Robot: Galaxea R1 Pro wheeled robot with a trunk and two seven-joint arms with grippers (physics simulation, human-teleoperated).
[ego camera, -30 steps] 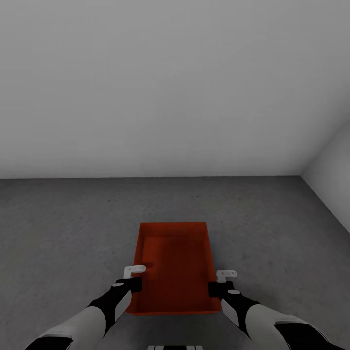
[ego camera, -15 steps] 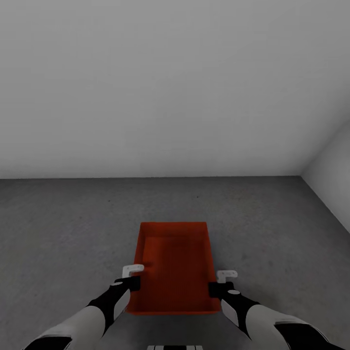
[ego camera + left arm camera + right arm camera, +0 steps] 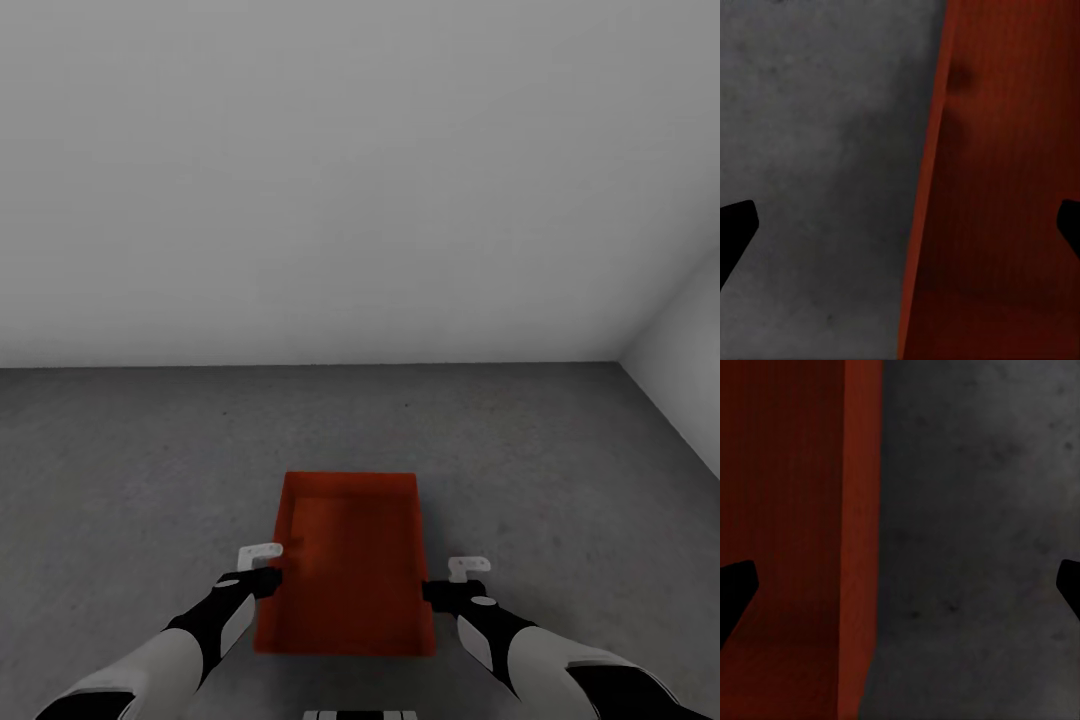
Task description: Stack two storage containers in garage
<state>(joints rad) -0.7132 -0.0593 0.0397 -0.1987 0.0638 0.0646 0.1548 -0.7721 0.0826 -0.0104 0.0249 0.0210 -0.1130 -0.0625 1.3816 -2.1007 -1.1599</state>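
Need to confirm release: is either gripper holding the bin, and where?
Nothing held. Left gripper and right gripper are open, each straddling a side wall of the container.

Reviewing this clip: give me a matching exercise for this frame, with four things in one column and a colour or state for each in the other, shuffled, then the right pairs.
Things:
1. storage container
2. floor
3. back wall
4. left gripper

Colour or state:
A. pale plain grey
B. fingers spread wide, one on each side of the container's side wall
C. orange-red, lidless
D. dark grey, rough

Pairs: 1-C, 2-D, 3-A, 4-B
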